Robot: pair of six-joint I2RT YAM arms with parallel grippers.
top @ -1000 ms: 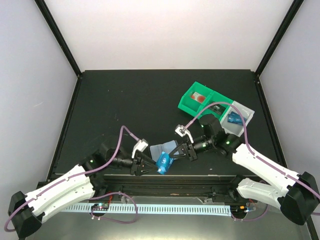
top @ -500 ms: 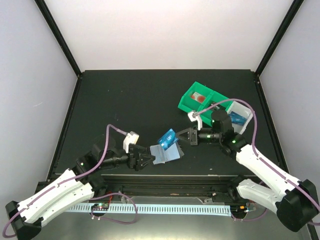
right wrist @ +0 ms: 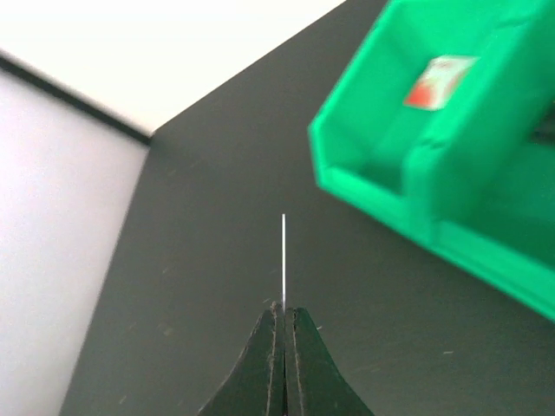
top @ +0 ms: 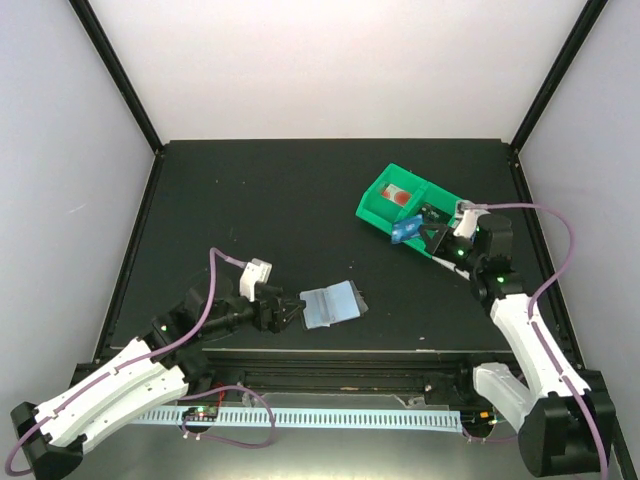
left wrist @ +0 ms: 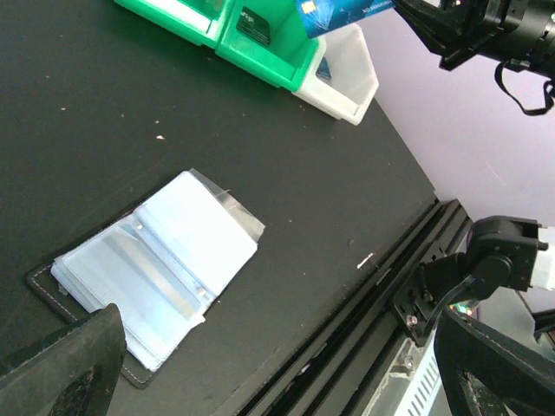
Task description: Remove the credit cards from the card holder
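Observation:
The pale blue-grey card holder (top: 330, 303) lies open and flat on the black table near the front edge, and it also shows in the left wrist view (left wrist: 156, 260). My left gripper (top: 289, 311) is open just left of it, touching nothing; its dark fingertips (left wrist: 69, 373) frame the bottom of that view. Over the green tray, my right gripper (top: 422, 230) is shut on a bright-blue credit card (top: 404, 234). In the right wrist view that card appears edge-on as a thin white line (right wrist: 284, 256) rising from the closed right gripper (right wrist: 284, 314).
The green compartment tray (top: 384, 207) stands at the back right with a small red-and-white item (right wrist: 438, 82) in one bin. Its white end bin (left wrist: 351, 78) is partly hidden by the right arm. A black rail (left wrist: 408, 260) runs along the table's front edge.
The right gripper carried the blue card up and to the right, from beside the holder to above the green tray. The left gripper opened, let go of the blue card and drew back left.

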